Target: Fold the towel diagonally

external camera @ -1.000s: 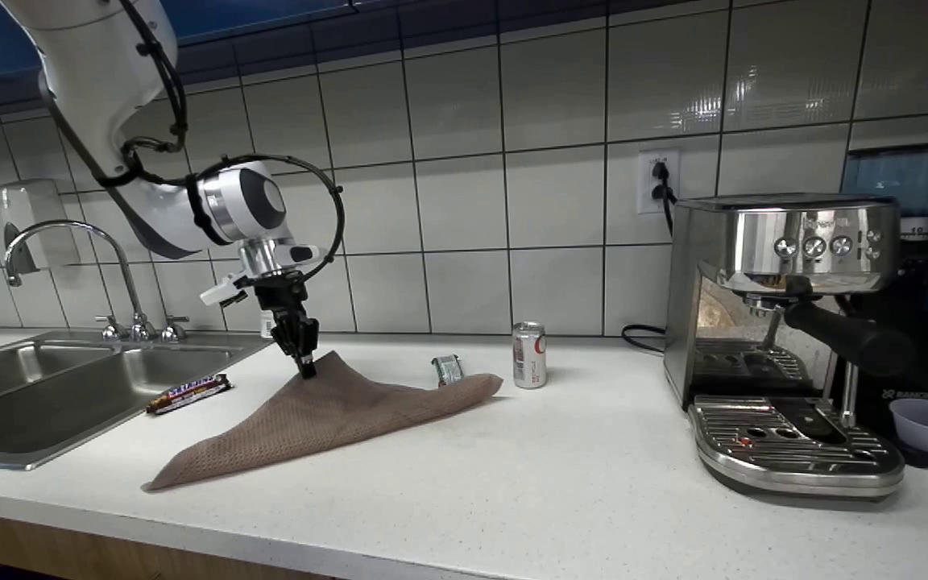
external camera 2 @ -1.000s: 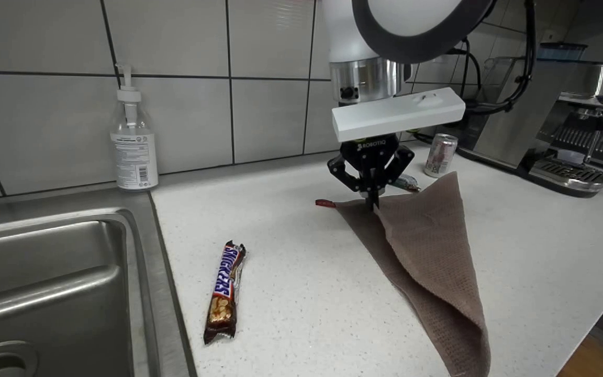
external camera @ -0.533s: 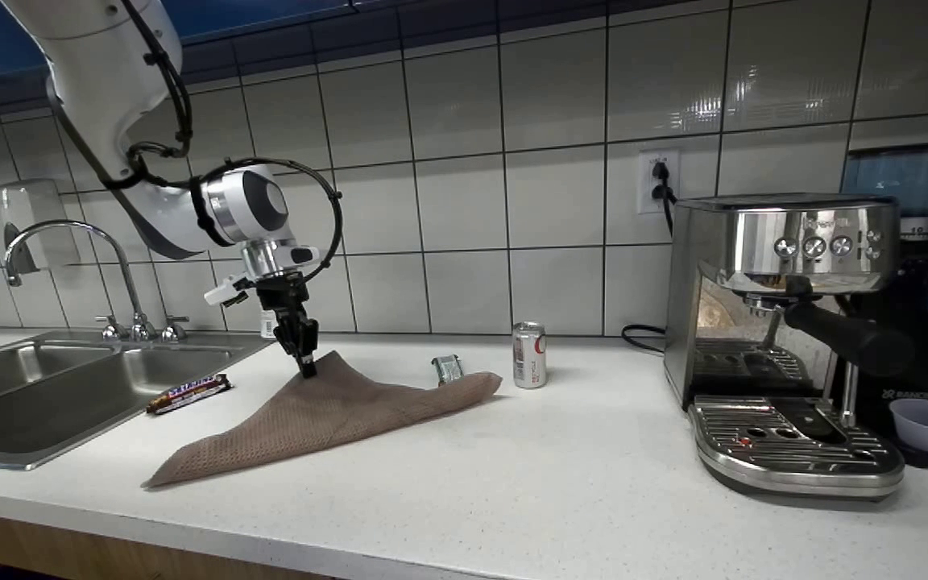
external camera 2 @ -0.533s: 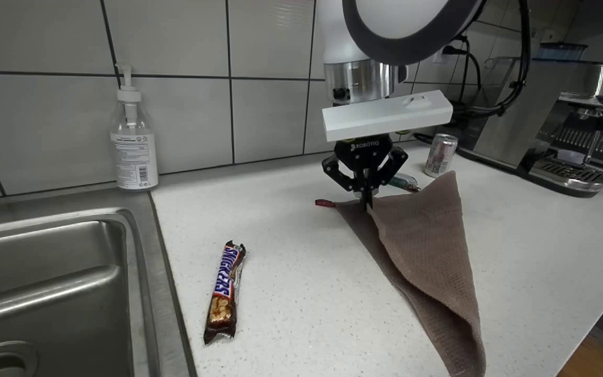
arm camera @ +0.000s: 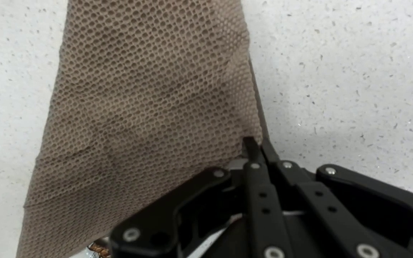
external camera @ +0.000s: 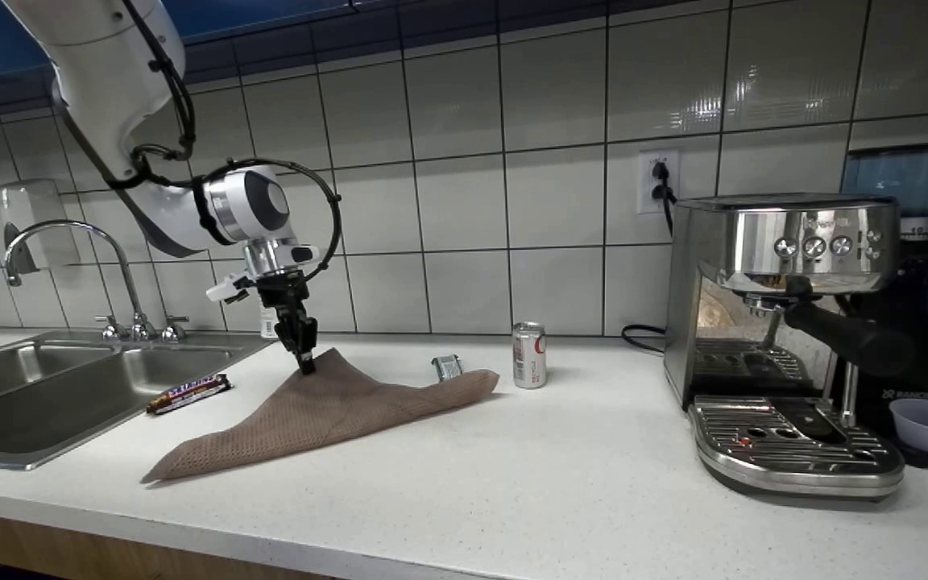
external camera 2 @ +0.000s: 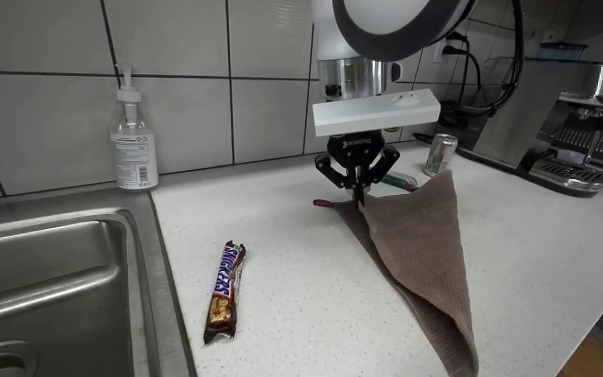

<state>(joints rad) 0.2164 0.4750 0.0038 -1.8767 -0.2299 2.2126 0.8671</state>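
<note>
The brown mesh towel (external camera: 335,415) lies on the white counter with one part folded over another; it also shows in an exterior view (external camera 2: 422,241) and in the wrist view (arm camera: 149,104). Its back edge is near the wall side, with a small red tag (external camera 2: 323,203) sticking out. My gripper (external camera: 307,369) points down at the towel's back corner, low over the counter. The fingers (external camera 2: 358,200) are together there, and in the wrist view the fingertips (arm camera: 257,143) pinch the towel's corner edge. The bit of cloth between the fingertips is mostly hidden.
A candy bar (external camera 2: 225,290) lies between towel and sink (external camera 2: 142,309). A green packet (external camera: 448,368) lies right behind the towel, and a can (external camera: 529,354) stands beside it. A coffee machine (external camera: 802,250) and a soap bottle (external camera 2: 135,157) stand near the tiled wall.
In an exterior view my gripper has shifted left, toward the sink side, and the towel and its red tag have slid slightly the same way. More of the green packet shows.
</note>
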